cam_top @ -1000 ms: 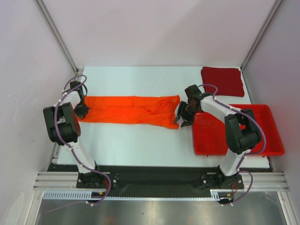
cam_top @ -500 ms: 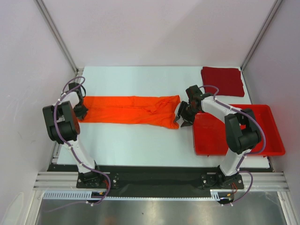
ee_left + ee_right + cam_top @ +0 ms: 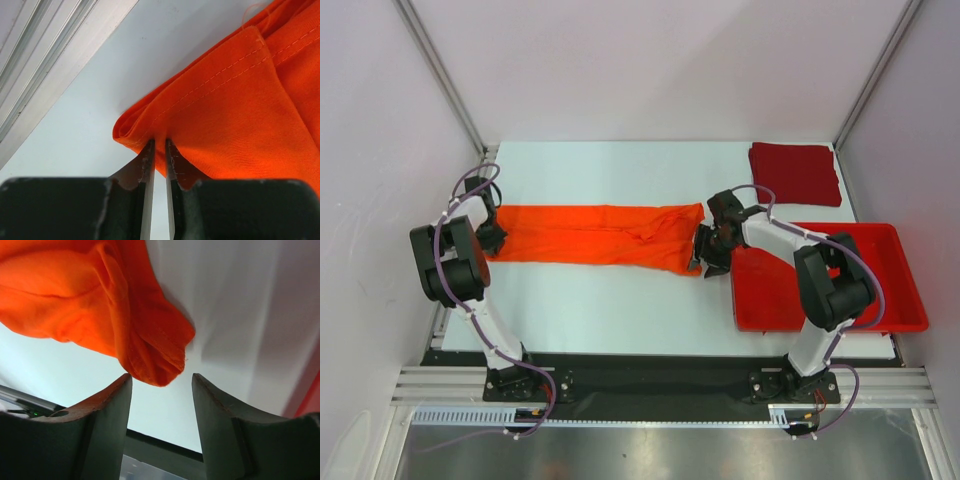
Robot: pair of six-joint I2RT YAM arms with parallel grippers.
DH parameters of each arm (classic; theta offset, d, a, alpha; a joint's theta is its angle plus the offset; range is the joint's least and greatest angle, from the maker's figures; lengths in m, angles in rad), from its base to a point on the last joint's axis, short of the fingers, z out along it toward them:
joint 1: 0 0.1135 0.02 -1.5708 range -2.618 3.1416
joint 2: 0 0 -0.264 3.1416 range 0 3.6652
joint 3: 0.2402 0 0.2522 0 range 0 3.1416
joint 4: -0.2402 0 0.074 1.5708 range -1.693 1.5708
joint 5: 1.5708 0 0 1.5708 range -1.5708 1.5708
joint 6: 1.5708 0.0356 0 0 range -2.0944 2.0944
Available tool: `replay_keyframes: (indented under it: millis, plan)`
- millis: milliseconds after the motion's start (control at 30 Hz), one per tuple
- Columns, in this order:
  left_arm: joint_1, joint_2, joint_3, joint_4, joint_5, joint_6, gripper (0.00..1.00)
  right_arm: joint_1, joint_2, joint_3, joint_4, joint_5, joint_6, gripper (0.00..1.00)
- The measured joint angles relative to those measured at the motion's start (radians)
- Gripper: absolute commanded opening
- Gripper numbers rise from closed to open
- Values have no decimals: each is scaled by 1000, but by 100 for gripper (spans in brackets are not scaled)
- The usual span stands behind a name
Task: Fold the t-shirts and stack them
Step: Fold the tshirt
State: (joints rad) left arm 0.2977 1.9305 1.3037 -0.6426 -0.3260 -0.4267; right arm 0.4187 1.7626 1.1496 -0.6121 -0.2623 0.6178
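Between my two sets of jaws the orange shirt (image 3: pixel 595 235) lies flat as a long folded strip, with one end at each. My left gripper (image 3: pixel 159 146) is closed to a thin slit on the strip's folded corner. The cloth puckers right at the tips, so I judge it a pinch. My right gripper (image 3: pixel 161 379) stands spread, with the other end's bunched corner sitting between the jaws and brushing one tip, not gripped. I take the step in hand to be seizing both ends to straighten the strip. Next I should close the right jaws on that corner, catching every layer, then tug the end straight and let both ends go. Beyond my right jaws the red shirt (image 3: pixel 795 172) lies folded, past the tray (image 3: pixel 910 300), ready for stacking.
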Motion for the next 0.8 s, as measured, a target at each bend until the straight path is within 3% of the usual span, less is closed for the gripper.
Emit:
replay_keyframes:
  millis: [267, 367, 567, 667, 800]
  plan:
    - [0, 0, 0, 0, 0, 0, 18, 9, -19, -38, 54, 12, -78, 52]
    - [0, 0, 0, 0, 0, 0, 17, 14, -8, -32, 72, 13, -106, 46]
    - [0, 0, 0, 0, 0, 1, 17, 18, 48, 0, 67, 10, -146, 25]
    - [0, 0, 0, 0, 0, 1, 17, 24, 47, 3, 53, 10, -154, 1]
    - [0, 0, 0, 0, -1, 2, 16, 31, 43, 8, 3, 37, -163, 0]
